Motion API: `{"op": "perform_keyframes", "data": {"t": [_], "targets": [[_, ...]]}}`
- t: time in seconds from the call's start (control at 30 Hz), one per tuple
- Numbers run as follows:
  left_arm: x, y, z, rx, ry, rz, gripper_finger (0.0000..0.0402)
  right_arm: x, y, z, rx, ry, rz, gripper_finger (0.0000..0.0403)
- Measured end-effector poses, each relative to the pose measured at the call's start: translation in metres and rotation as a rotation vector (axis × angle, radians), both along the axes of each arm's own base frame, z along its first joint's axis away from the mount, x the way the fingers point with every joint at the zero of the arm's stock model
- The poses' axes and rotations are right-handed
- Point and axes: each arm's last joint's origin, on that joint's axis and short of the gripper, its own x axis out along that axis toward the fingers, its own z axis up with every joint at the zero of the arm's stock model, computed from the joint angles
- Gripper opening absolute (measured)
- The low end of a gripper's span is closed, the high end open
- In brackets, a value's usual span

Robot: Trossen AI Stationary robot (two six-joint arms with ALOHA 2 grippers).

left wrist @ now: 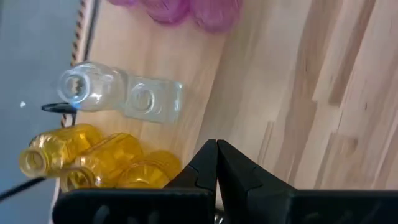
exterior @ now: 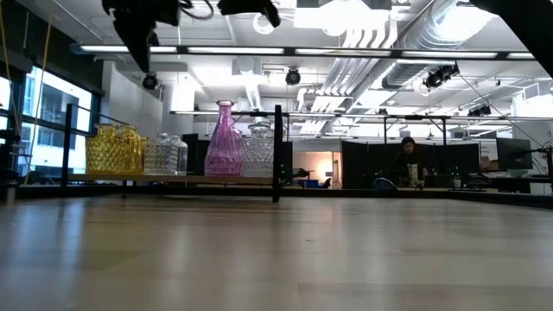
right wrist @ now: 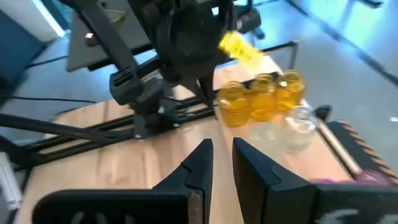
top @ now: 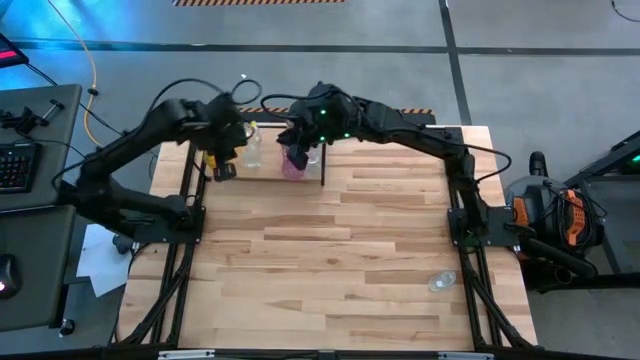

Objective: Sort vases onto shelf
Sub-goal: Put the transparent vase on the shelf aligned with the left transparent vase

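Standing on the shelf [exterior: 173, 179] at the far edge of the worktop [top: 330, 260] are three yellow vases [left wrist: 93, 158], two clear vases [left wrist: 121, 98] and three pink vases [exterior: 224, 141], with another clear vase [exterior: 259, 149] just beside the black divider [exterior: 277, 151]. One more clear vase [top: 442, 282] lies well apart, near the right edge. The left gripper [left wrist: 217, 163] hangs above the yellow ones, fingers pressed together and empty. The right gripper [right wrist: 222, 163] hovers over the pink vases, slightly parted, holding nothing.

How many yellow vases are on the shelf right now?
3 yellow vases, in a row at the shelf's left end, beside the clear ones. Others may be hidden.
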Motion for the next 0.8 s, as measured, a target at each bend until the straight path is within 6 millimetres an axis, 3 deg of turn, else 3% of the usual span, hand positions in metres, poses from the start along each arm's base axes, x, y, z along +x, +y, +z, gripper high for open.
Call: {"op": "perform_keyframes", "data": {"t": [0.17, 0.33, 0.5, 0.8], "targets": [[0.034, 0.020, -0.018, -0.054, 0.121, -0.079, 0.0000, -0.009, -0.002, 0.000, -0.023, 0.067, -0.037, 0.0044], [0.049, 0.026, -0.035, -0.100, 0.220, -0.175, 0.0000, -0.016, -0.002, -0.010, -0.047, 0.198, -0.070, 0.0044], [0.056, 0.031, -0.046, -0.127, 0.274, -0.240, 0.0000, -0.022, -0.001, -0.015, -0.040, 0.280, -0.080, 0.0044], [0.058, 0.057, -0.054, -0.114, 0.199, -0.173, 0.0000, -0.031, 0.001, -0.008, -0.027, 0.287, -0.094, 0.0044]]}}
